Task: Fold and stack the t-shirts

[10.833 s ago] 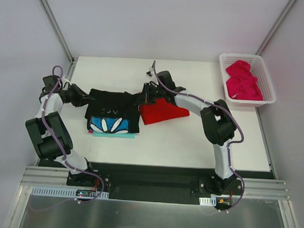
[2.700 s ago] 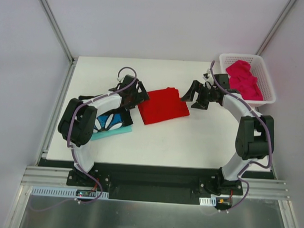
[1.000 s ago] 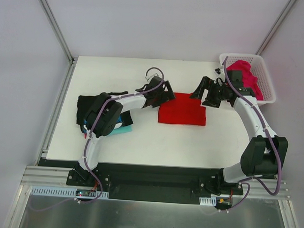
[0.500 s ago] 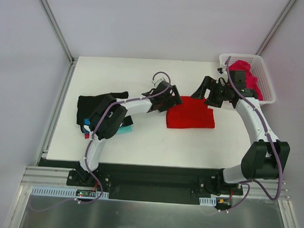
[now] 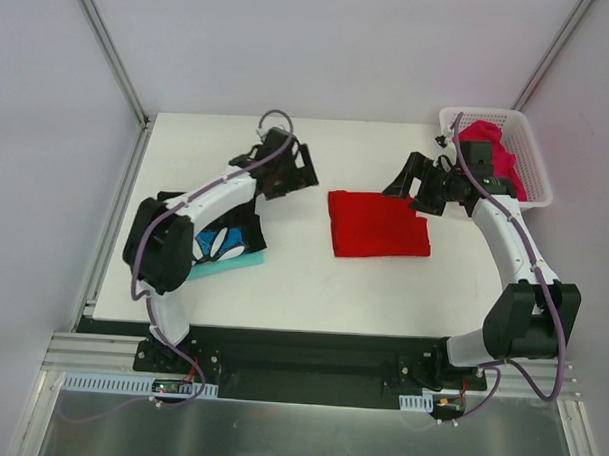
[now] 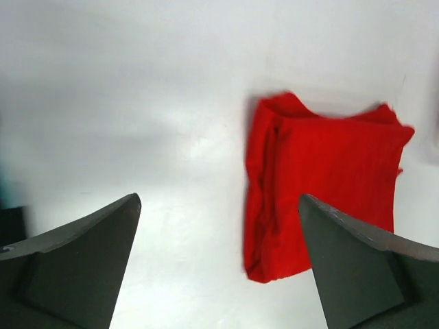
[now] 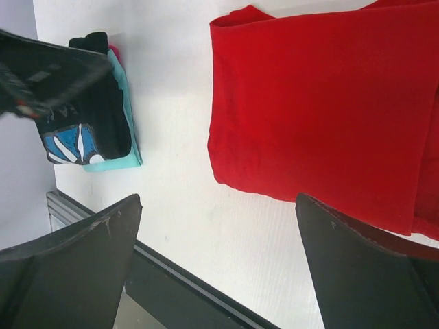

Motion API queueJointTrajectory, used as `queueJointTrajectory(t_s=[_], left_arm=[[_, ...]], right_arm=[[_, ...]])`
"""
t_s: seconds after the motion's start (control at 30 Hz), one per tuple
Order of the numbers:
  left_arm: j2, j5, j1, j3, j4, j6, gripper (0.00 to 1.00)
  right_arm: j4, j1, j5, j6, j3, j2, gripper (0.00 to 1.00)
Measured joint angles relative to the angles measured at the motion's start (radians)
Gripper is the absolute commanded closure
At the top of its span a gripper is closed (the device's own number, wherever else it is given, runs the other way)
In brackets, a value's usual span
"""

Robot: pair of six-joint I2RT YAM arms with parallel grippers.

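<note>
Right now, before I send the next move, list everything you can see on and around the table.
red t-shirt: one, bright red, folded flat, right of the table's centre
black t-shirt: one, black with blue-and-white flower print, top of the stack at left
teal cloth: one, teal, folded under the black t-shirt
magenta-pink t-shirts: count unclear, crumpled in the basket
basket: one, white plastic lattice, far right corner
table: one, white
left gripper: open, empty, between the stack and the red t-shirt
right gripper: open, empty, over the red t-shirt's far edge
</note>
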Motion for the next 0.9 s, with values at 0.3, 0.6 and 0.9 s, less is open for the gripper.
queueJointTrajectory(t_s=[0.3, 0.6, 0.9], left_arm=[[-0.358, -0.152, 0.316, -0.066, -0.210, 0.163, 0.01], [-0.519, -0.230, 0.551, -0.308, -0.348, 0.166, 0.01], [-0.533, -0.218, 0.698, -0.347, -0.384, 0.163, 0.01]], right_arm=[[0.004, 0.000, -0.020, 0.007, 0.000, 0.000, 0.02], [0.017, 0.000, -0.043, 0.011, -0.010, 0.000, 0.02], [0.043, 0.000, -0.066, 0.027, -0.068, 0.000, 0.01]])
